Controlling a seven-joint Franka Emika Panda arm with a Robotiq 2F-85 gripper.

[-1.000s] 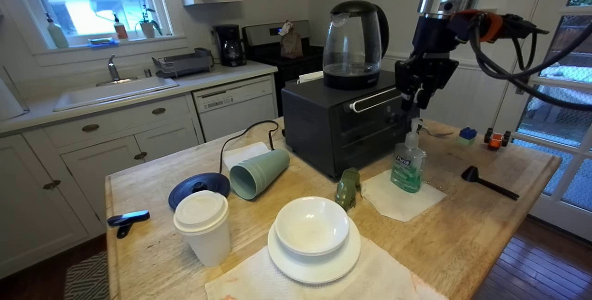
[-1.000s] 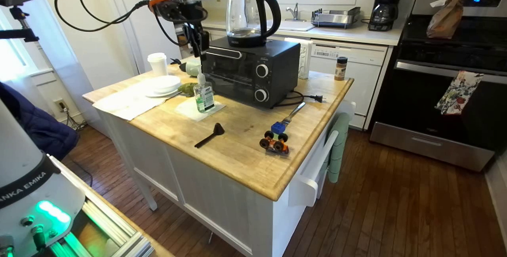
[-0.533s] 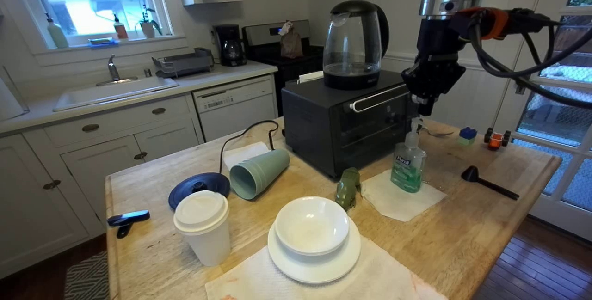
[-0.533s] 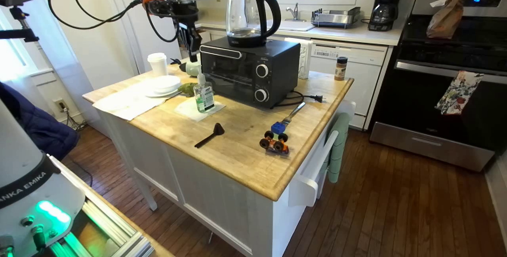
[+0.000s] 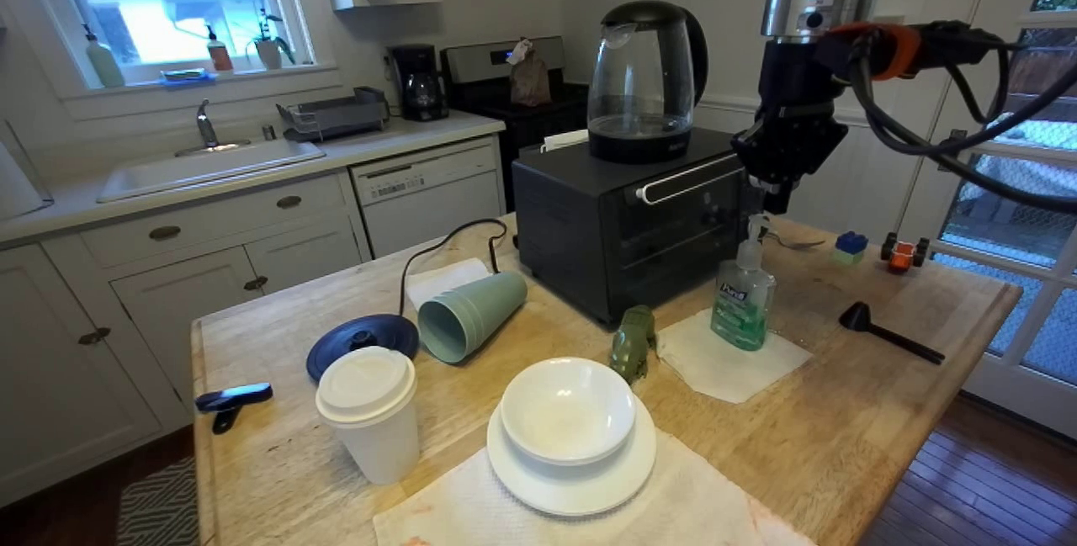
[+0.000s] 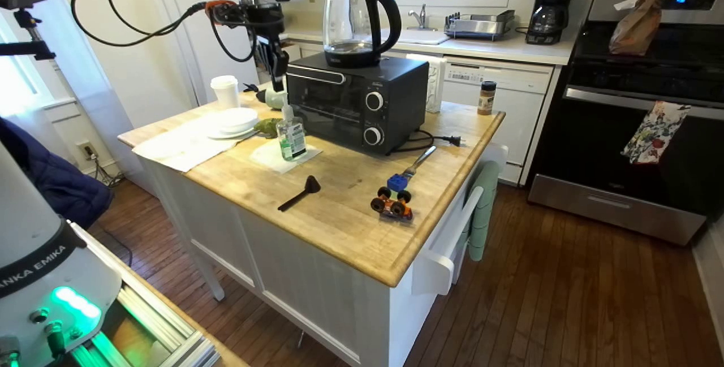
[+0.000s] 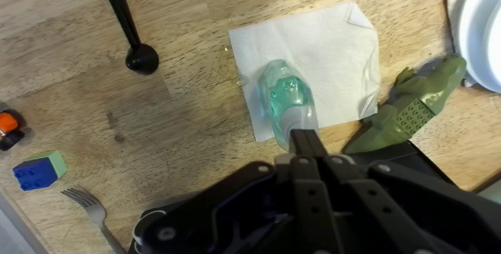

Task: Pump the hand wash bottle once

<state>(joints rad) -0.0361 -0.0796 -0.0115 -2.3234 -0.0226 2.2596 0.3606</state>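
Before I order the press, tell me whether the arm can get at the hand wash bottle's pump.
Probably yes: the shut gripper looks to be right by the pump's top, with nothing visible between them. The black oven stands close to the hand wash bottle but doesn't overhang it.

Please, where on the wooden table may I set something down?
Bare wood lies between the black scoop, toy car and oven, and between the scoop and the towel. Around the hand wash bottle it is crowded: paper beneath, green dinosaur and pincer close.

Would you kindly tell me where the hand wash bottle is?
The bottle stands right of centre in an exterior view, on a white napkin, below the gripper.
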